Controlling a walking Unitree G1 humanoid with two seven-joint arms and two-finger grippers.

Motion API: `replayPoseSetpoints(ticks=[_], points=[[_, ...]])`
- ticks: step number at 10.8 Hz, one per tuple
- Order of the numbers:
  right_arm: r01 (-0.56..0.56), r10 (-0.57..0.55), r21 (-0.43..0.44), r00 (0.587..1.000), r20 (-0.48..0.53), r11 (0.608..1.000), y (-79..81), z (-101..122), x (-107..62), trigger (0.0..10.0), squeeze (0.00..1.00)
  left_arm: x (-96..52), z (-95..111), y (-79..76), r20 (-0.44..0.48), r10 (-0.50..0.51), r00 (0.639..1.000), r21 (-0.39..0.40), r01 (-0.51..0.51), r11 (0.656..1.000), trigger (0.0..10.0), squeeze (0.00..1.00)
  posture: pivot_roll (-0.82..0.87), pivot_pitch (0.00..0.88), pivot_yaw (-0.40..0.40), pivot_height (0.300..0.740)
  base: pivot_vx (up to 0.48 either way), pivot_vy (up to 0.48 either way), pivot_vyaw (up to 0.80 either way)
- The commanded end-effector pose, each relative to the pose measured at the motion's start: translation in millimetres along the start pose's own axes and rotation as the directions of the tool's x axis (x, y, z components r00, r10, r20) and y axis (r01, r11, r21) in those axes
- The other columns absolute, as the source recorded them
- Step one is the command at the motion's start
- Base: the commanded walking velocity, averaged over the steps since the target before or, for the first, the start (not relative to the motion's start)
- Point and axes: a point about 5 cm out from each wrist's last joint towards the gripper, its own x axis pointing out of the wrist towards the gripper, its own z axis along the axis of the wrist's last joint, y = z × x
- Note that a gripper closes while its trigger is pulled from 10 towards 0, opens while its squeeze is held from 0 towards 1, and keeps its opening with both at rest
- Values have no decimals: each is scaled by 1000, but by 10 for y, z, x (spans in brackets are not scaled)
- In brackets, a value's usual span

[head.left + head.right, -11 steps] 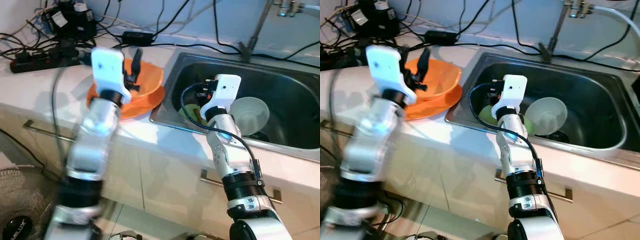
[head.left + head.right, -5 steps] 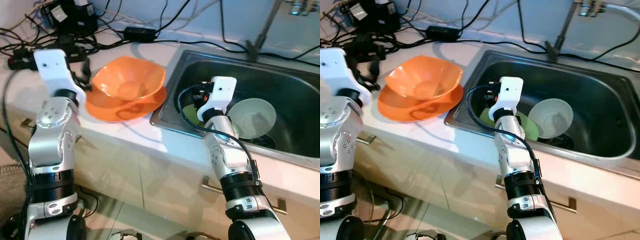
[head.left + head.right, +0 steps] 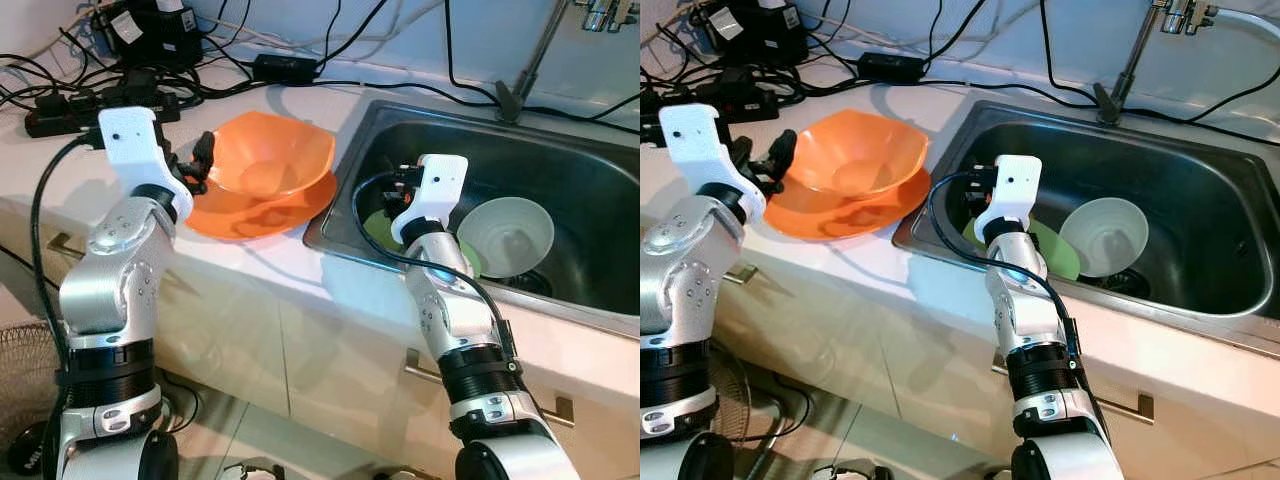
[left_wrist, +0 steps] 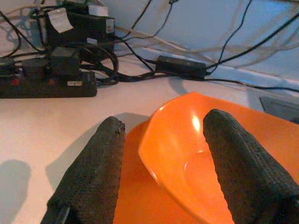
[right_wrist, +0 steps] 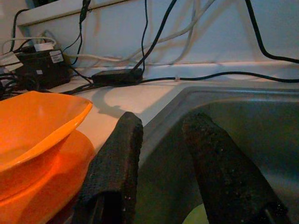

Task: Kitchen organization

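The left hand (image 4: 161, 163) is straddling the rim of an upright orange bowl (image 3: 270, 160), fingers spread, unclosed. The bowl is sitting on an orange plate (image 3: 240, 212) on the worktop (image 3: 60, 170). The right hand (image 5: 161, 172) is hovering parted over the sink (image 3: 600, 190). No label is legible.

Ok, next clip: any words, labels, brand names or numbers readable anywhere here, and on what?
None can be read.
White label on the black adapter at the back of the counter: print too small and blurred.
White sticker on top of that adapter: nothing legible.
Black power strip: a pale strip on its face, no readable text.
Orange bowl, orange plate, white bowl in the sink: no markings visible.
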Motion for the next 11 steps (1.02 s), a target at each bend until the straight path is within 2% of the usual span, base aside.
replayPoseSetpoints(ticks=[1,3,5,6,9,11], points=[[-16,16,5,1000,2,1000,12,24,17,10000,0,-6,140,-20,42,5,999,-9,-5,1000,10000,0,153,32,14,740,0,0,0],[-38,38,3,999,-7,999,42,1,8,10000,0,-15,166,47,32,21,999,-33,-20,999,10000,0,152,41,13,740,0,0,0],[-34,34,0,999,-5,999,16,15,12,10000,0,0,-76,120,-73,46,996,-58,-50,997,10000,0,140,46,9,740,0,0,0],[-31,31,-3,1000,-3,1000,-2,27,18,10000,0,8,-179,96,-109,33,994,-66,-40,997,10000,0,138,49,6,740,0,0,0],[-30,30,-4,1000,-4,1000,-4,29,30,10000,0,51,-257,88,-135,26,990,-82,-37,996,10000,0,142,52,0,740,0,0,0],[-33,33,-3,999,-4,999,6,29,28,10000,0,153,-315,59,-153,5,988,-136,-26,990,10000,0,130,56,1,740,0,0,0]])
